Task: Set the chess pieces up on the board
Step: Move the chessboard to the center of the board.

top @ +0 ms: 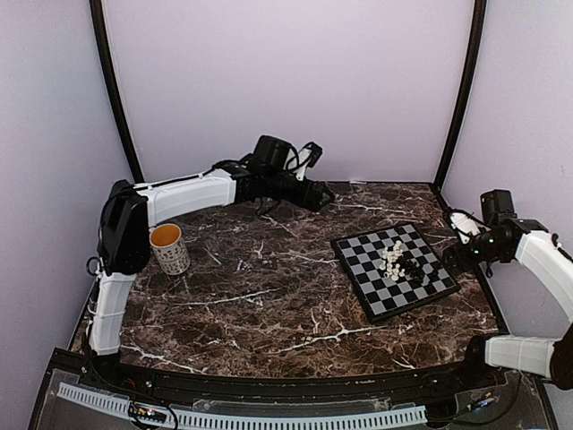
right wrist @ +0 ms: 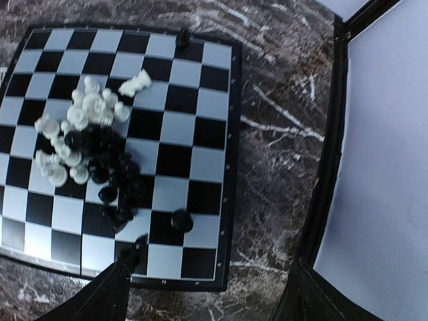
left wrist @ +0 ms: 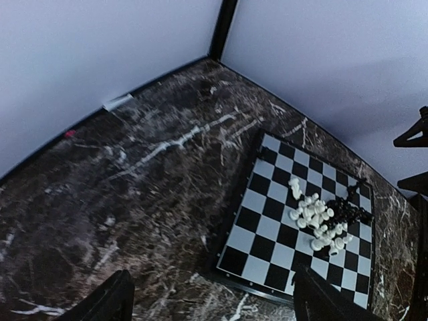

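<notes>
The board point(top: 378, 296) lies at an angle on the right half of the marble table. The chess pieces are heaped near its middle, white ones point(top: 391, 258) beside black ones point(top: 412, 266). In the right wrist view the white heap point(right wrist: 80, 120) touches the black heap point(right wrist: 107, 160), and one black piece point(right wrist: 181, 221) stands apart. My right gripper point(right wrist: 207, 301) hovers open over the board's edge point(right wrist: 231, 167), holding nothing. My left gripper point(left wrist: 214, 304) is open and empty, high over the table left of the board point(left wrist: 267, 227). From above, it point(top: 322, 195) hangs near the back wall.
A mug point(top: 168, 248) with an orange inside stands at the left, beside the left arm. Pale walls and dark corner posts point(top: 461, 98) close in the back and sides. A black piece point(right wrist: 182, 35) sits at the board's far rim.
</notes>
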### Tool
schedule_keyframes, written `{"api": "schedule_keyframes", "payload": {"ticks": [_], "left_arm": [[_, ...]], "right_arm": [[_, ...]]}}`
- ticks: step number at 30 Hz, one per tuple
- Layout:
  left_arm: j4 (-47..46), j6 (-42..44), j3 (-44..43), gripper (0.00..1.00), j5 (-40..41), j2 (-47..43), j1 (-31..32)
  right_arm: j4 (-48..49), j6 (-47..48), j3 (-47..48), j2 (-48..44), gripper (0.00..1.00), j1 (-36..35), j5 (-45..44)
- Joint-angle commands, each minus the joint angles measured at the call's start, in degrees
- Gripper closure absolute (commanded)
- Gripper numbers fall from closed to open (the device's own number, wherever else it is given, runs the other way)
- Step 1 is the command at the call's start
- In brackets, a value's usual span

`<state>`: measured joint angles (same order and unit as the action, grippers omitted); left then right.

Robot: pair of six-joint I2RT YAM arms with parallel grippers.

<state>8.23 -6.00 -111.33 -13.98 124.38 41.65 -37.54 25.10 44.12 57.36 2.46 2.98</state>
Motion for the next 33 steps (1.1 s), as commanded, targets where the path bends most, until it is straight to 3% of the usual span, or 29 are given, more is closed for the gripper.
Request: {"api": "schedule_keyframes", "payload": {"ticks": [1,9,14,19,25,33], "left_arm": [[4.03,-5.32,-7.2,0.15,-6.1,6.26,2.94],[2.87,-15.09,-15.38,0.15,-12.15,17.53,5.25],[2.85,-17.42,-22.69,0.15,-14.87,24.57,5.32],[0.21,-18.27,-25.84,0.14,-15.47,27.7,5.22],[-2.2,-20.6,-27.38,0.13,-17.31,30.61,4.78],[-0.79,-20.59,-27.63,0.13,-17.4,31.22,4.19]], "right_arm": [[-6.01,7.21,-2.2,-0.91,0.18,1.44,-1.05],[-9.07,13.81,-1.4,2.67,0.2,8.18,-1.19],[-13.33,24.55,-0.6,5.82,0.21,14.16,-0.37],[-15.91,33.06,-1.69,7.63,0.2,15.35,-2.63],[-9.96,35.38,-4.27,8.59,0.22,15.38,-4.93],[-5.49,33.34,-3.74,11.63,0.24,15.38,-1.8]]}}
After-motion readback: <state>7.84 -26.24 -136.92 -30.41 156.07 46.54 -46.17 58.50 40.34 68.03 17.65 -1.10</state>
